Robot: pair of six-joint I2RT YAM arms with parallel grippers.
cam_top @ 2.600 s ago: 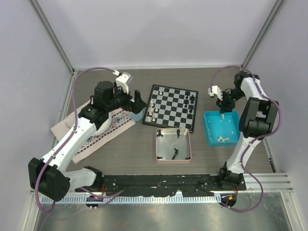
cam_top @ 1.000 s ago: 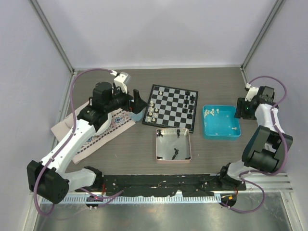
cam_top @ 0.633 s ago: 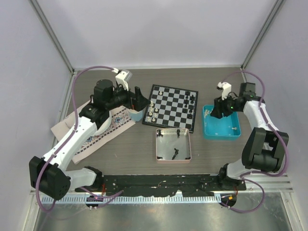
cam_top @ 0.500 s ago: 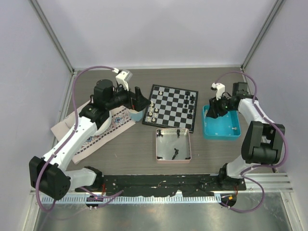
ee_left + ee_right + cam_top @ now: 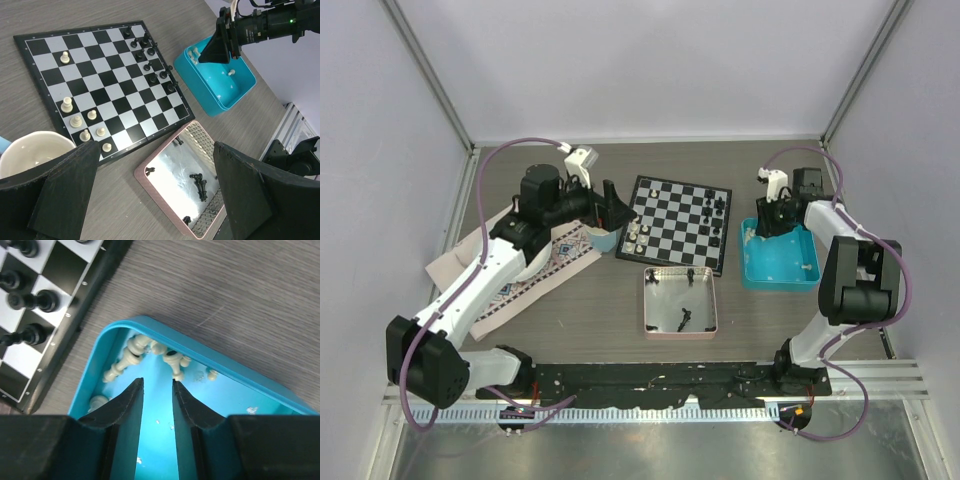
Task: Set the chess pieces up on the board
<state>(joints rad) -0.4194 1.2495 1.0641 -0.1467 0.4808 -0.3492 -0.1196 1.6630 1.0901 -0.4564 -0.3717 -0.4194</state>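
Right claw is down in the blue tray, at the corner nearest the board. Its fingers are only a narrow slit apart, with nothing between them. Just ahead of the fingertips a little heap of off-white chess pieces lies jammed into that corner, and a few more are loose on the tray floor.

Over on the other side, the left claw hangs above the surface beside the board's left edge. Its fingers are spread wide and it's empty. A light-blue cup, white inside, sits right under it, touching the board's near corner in the left wrist view.

The board lies flat mid-surface, between a patterned cloth and the blue tray. A handful of white men stand along its left side, and black men are lined up along its right side, next to the blue tray. In front of the board is the pink tray, shiny inside, with a few black pieces in it, one lying on its side.
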